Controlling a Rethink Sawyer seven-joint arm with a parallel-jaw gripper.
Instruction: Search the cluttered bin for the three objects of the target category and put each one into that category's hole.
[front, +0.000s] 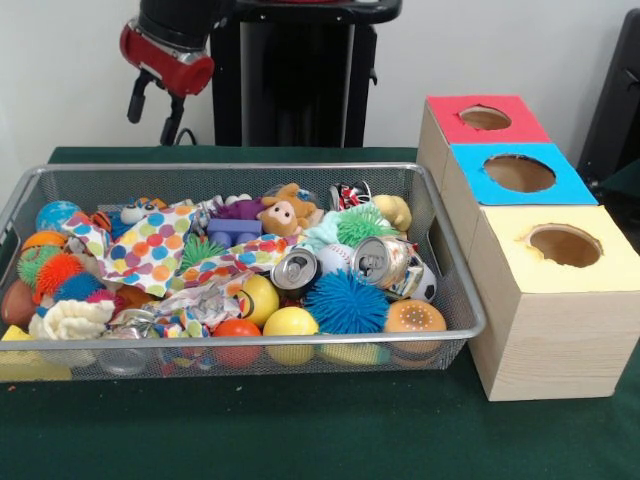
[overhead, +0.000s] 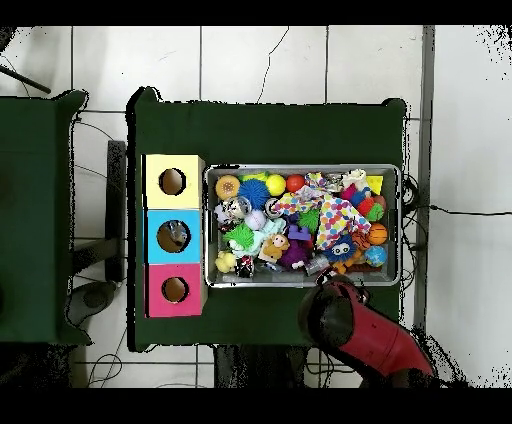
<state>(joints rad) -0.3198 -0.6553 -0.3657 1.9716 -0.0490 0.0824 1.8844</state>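
A wire mesh bin (front: 470, 322) on the green table is heaped with mixed toys. Two crushed silver cans (front: 295, 268) (front: 380, 262) lie near its middle, beside a blue spiky ball (front: 345, 302), yellow balls (front: 290, 322) and a white baseball (front: 335, 258). A brown plush animal (front: 288, 212) and a polka-dot cloth (front: 150, 250) lie further back and left. Beside the bin stand three wooden boxes with round holes, topped red (front: 450, 125), blue (front: 475, 182) and yellow (front: 520, 272). My gripper (front: 155, 108) hangs high behind the bin's far left corner, clear of everything. From overhead the red arm (overhead: 350, 322) sits just outside the bin's edge (overhead: 300, 283).
Green and orange spiky balls (front: 45, 272) crowd the bin's left end. A soccer ball (front: 427, 287) and an orange ball (front: 413, 318) sit at its right end. Green cloth (front: 300, 430) covers the table in front of the bin.
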